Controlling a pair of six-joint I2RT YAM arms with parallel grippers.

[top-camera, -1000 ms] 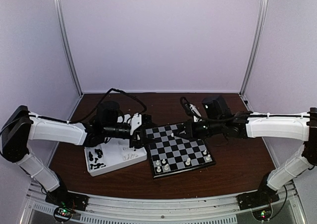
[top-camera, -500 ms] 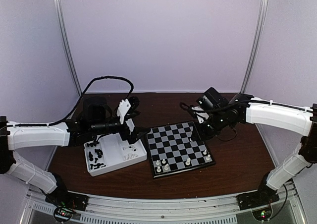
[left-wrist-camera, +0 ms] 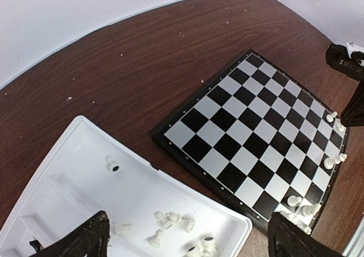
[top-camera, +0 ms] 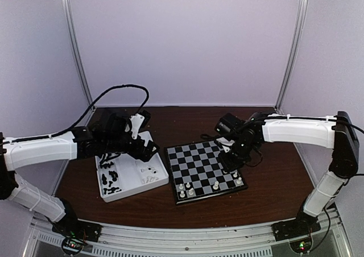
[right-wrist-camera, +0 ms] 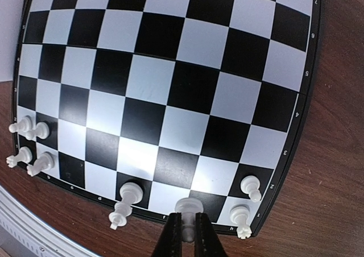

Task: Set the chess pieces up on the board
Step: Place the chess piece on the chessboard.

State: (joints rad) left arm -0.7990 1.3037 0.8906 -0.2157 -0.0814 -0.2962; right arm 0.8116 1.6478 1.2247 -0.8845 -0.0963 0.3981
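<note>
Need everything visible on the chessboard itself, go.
The board is a flat square with black and pale grey checks and a thin black rim, glossy like plastic. It lies on the brown table, turned at an angle, close beside the white tray. White pieces stand only along its near edge; the right pincer grips one white piece there. No black pieces on it.

Board (top-camera: 203, 167): square, black and pale grey checks, thin black rim, slightly askew.
White pieces on board (right-wrist-camera: 40, 164): upright, in the two nearest rows, mostly at the corners.
Held piece (right-wrist-camera: 186, 206): cream, pinched by the right gripper (right-wrist-camera: 186, 227) over the nearest row.
Spare white pieces (left-wrist-camera: 170, 220): tipped over in the tray (left-wrist-camera: 68, 177).
Black pieces (top-camera: 109, 180): heaped in the tray's left compartment.
</note>
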